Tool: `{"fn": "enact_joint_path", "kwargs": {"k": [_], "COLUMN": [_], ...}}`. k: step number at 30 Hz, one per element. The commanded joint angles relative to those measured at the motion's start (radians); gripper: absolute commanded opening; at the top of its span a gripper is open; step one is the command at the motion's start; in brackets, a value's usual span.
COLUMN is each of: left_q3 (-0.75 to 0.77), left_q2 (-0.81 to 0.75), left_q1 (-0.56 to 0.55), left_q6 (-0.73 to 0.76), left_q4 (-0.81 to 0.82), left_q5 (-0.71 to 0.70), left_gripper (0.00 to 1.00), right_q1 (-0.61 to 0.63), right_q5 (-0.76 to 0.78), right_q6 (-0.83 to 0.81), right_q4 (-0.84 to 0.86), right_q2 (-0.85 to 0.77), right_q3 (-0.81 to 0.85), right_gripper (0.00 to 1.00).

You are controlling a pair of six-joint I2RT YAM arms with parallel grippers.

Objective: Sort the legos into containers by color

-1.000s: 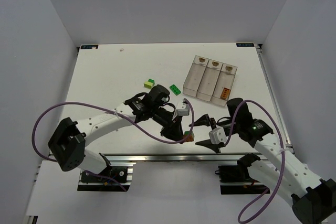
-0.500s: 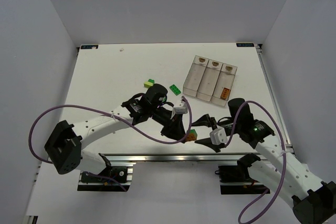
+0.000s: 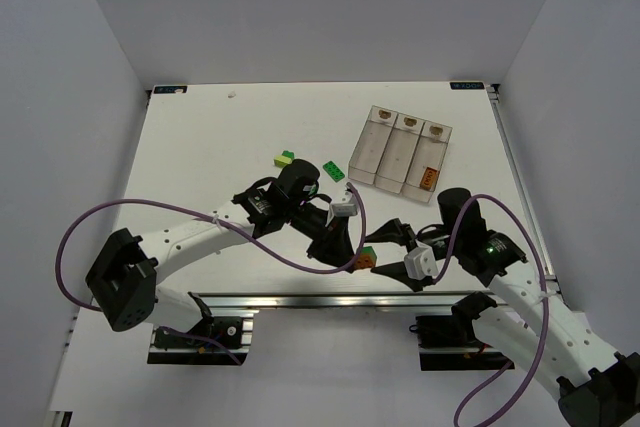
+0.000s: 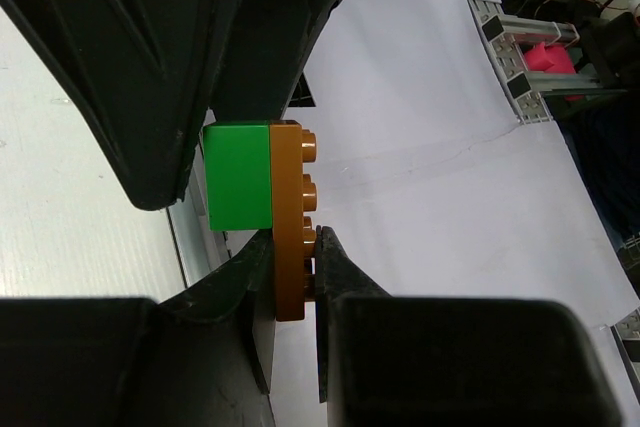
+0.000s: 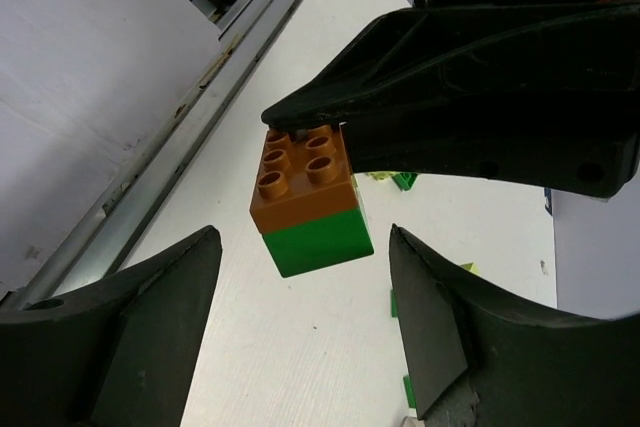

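Midair, left tool (image 3: 354, 249) tight on legos (image 5: 310, 202), right tool (image 3: 387, 253) wide opposite.

The right gripper (image 3: 388, 252) has its 2 jaws spread wide, and the gap faces the stacked bricks (image 5: 308, 209) (an orange one stuck to a green one). There is room on both sides of the bricks. The left gripper (image 4: 292, 247) pinches them and blocks the way from behind. Farther out, a yellow-green lego (image 3: 286, 158) and a dark green lego (image 3: 333, 170) lie apart on the table (image 3: 200, 137), with a path between them. The containers (image 3: 400, 147) fill the far right. A purple cable (image 3: 130, 203) loops over the left side.
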Motion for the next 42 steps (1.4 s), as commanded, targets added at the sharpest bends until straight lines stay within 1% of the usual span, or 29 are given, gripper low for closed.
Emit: {"fn": "enact_joint_path", "kwargs": {"k": [1, 7, 11, 15, 20, 26, 29, 30, 35, 42], "left_q3": [0.003, 0.0, 0.002, 0.002, 0.003, 0.005, 0.003, 0.002, 0.005, 0.009], "left_q2": [-0.008, -0.004, 0.004, 0.007, 0.011, 0.008, -0.001, -0.001, 0.004, -0.001], "left_q1": [-0.003, -0.005, -0.003, -0.003, -0.003, -0.002, -0.002, -0.002, -0.002, -0.002], "left_q6": [-0.002, -0.003, -0.003, -0.003, -0.003, -0.002, -0.003, -0.003, 0.004, 0.012], "left_q4": [0.027, 0.03, 0.029, 0.03, 0.032, 0.032, 0.033, 0.035, 0.021, 0.015], "left_q5": [0.042, 0.034, 0.036, 0.038, 0.039, 0.041, 0.042, 0.042, 0.044, 0.048], "left_gripper": [0.01, 0.01, 0.01, 0.01, 0.01, 0.01, 0.01, 0.01, 0.01, 0.01], "right_q1": [0.007, 0.007, 0.007, 0.007, 0.007, 0.007, 0.007, 0.007, 0.007, 0.008], "right_q5": [-0.038, -0.053, -0.058, -0.064, -0.078, -0.08, -0.08, -0.081, -0.08, -0.06], "right_q6": [-0.013, -0.047, -0.048, -0.048, -0.047, -0.05, -0.067, -0.074, -0.074, -0.079], "right_q4": [-0.006, -0.046, -0.046, -0.042, -0.042, -0.052, -0.077, -0.083, -0.086, -0.092], "right_q2": [-0.001, 0.01, 0.001, -0.008, -0.017, -0.008, 0.009, 0.01, 0.009, 0.013], "right_q3": [0.008, 0.027, 0.025, 0.024, 0.024, 0.028, 0.036, 0.04, 0.045, 0.05], "right_gripper": [0.72, 0.67, 0.67, 0.71, 0.71, 0.66, 0.62, 0.59, 0.5, 0.4]}}
